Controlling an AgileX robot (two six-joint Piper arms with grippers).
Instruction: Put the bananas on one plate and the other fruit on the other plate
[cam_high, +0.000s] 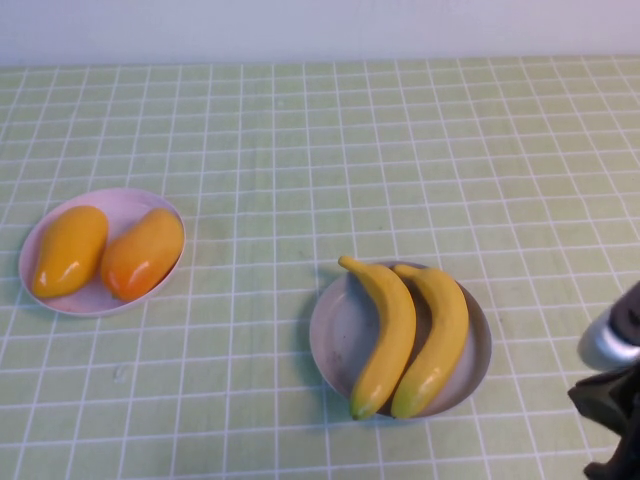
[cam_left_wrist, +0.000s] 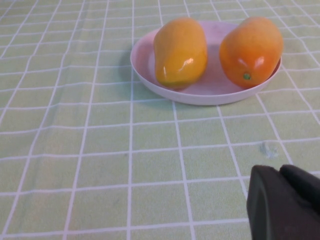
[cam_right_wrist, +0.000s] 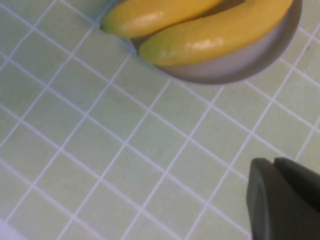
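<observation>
Two long yellow bananas lie side by side on the grey-blue plate at the front centre-right. Two orange-yellow mangoes lie on the pale pink plate at the left. My right gripper is at the front right corner, shut and empty, apart from the grey-blue plate; its wrist view shows it near the bananas. My left gripper is out of the high view; it is shut and empty, a little short of the pink plate with the mangoes.
The table is covered by a green cloth with a white grid. A white wall runs along the far edge. Open cloth lies between the two plates and behind them.
</observation>
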